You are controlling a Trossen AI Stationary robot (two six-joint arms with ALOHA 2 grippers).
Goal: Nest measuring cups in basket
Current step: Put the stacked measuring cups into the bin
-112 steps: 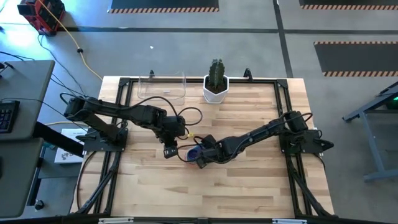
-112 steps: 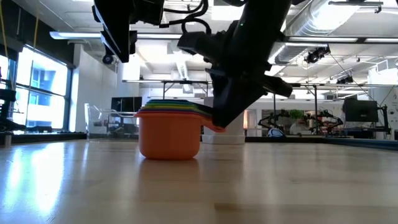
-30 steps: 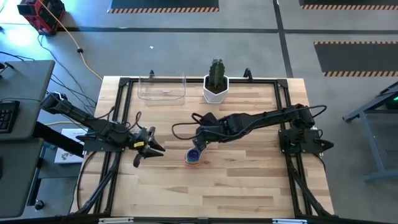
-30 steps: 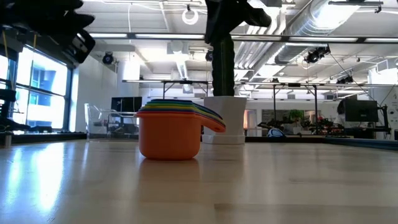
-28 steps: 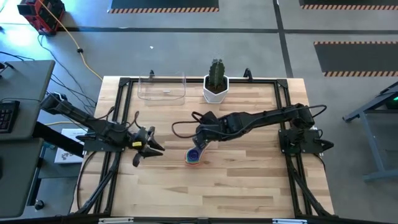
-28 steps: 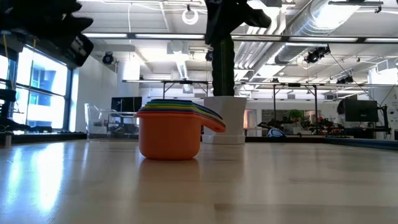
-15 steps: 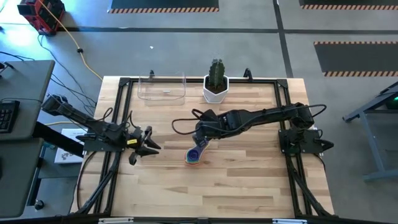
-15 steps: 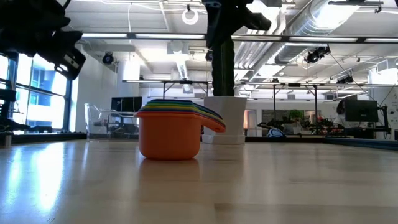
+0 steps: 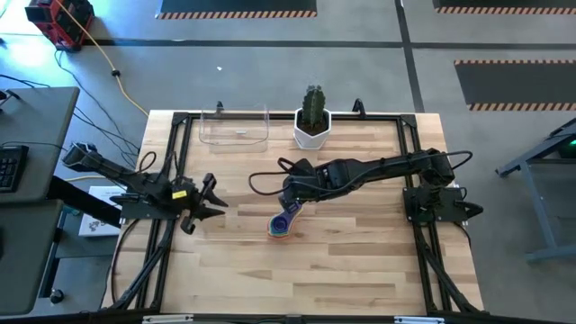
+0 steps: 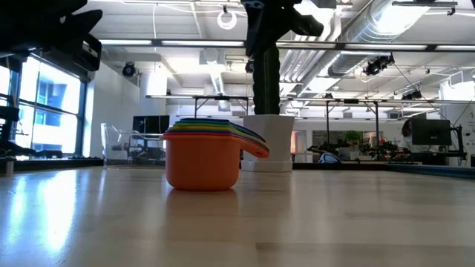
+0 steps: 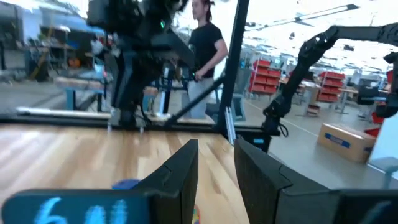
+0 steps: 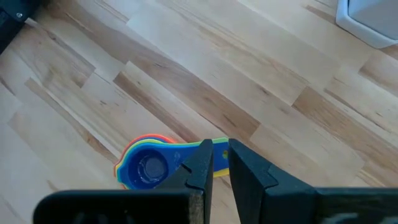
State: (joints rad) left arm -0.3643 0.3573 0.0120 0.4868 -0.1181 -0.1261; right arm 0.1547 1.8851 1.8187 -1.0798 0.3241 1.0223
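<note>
The measuring cups (image 9: pixel 281 226) stand nested in one stack near the table's middle. The orange outermost cup (image 10: pixel 202 165) rests on its base, and the handles fan out to one side. My right gripper (image 9: pixel 290 211) hangs above those handles without touching them. In the right wrist view its fingers (image 12: pixel 220 163) are a narrow gap apart over the blue handle. My left gripper (image 9: pixel 212 196) is drawn back at the table's left edge, open and empty (image 11: pixel 216 163). The clear basket (image 9: pixel 234 127) stands empty at the far edge.
A white pot with a cactus (image 9: pixel 312 124) stands at the far edge, right of the basket. Bare wood lies between the cup stack and the basket. A person stands in the room beyond the table in the left wrist view.
My left gripper has drawn back toward the table's left edge, away from the cups, and has turned a lot. My right gripper has risen above the stack. The cups have not moved.
</note>
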